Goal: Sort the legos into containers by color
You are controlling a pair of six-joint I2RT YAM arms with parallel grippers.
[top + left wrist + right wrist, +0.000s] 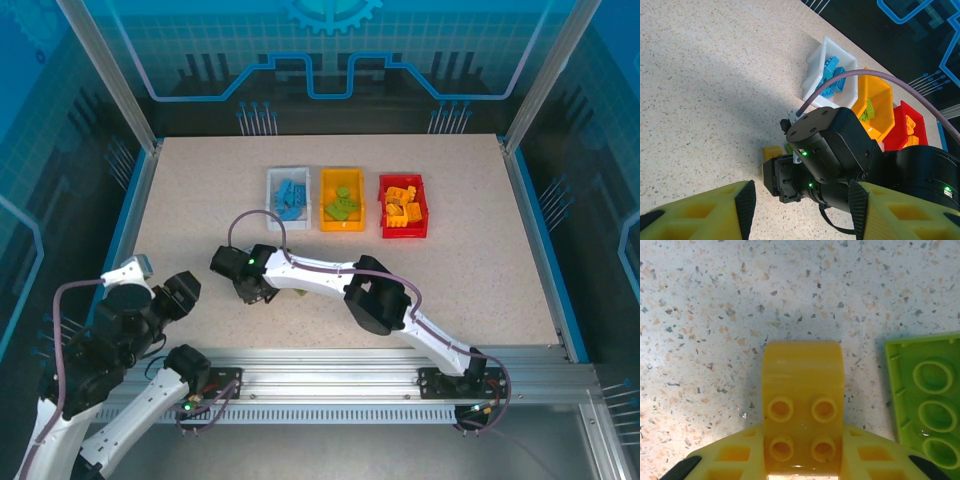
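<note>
We saw one yellow brick (802,400) on the table (715,315), bottom middle of the right wrist view, with the right claw (256,290) closed on its sides and a green brick (925,390) just right of it. We judged these the last loose pieces. Upper centre overhead, blue bricks (290,197) sat in the white bin (269,200), green bricks (342,205) in the orange bin (342,227) and yellow bricks (403,205) in the red bin (404,234). The left claw (801,210) hung open and empty.

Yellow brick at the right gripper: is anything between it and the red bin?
Yes, a green brick. The yellow brick sits between the fingers of the right gripper, and the green one lies on the way from there to the red bin. The orange bin has its near corner close to that straight line, so lift before crossing.
</note>
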